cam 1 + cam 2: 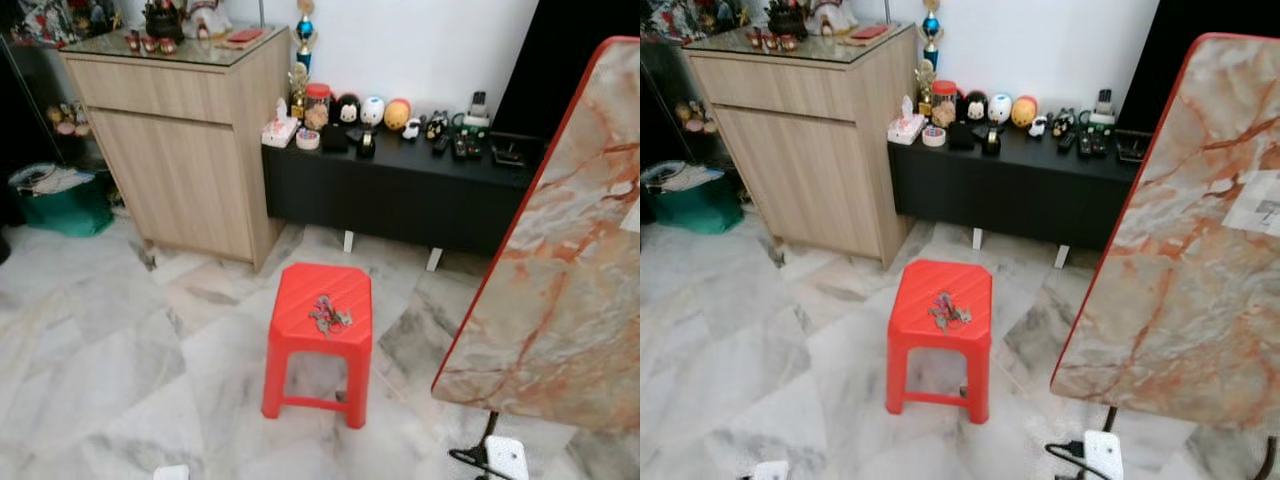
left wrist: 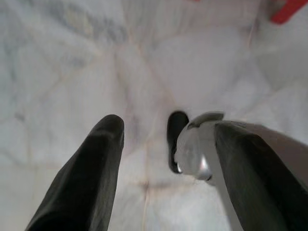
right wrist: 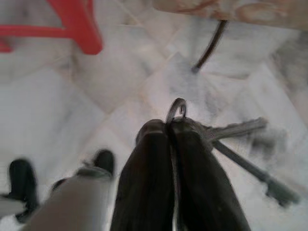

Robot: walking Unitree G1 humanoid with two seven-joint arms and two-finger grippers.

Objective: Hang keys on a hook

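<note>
Your right gripper [image 3: 168, 132] hangs low over the floor [image 1: 120, 340] with fingers clenched on a key ring [image 3: 176, 109], its keys [image 3: 250, 159] dangling free for hooking, while your left gripper [image 2: 166, 139] idles with fingers released.

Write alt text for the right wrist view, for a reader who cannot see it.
The right gripper is shut on a ring of keys, whose blades splay out beside the black fingers above a pale marble floor. A leg of the red stool and a dark table leg lie beyond.
</note>
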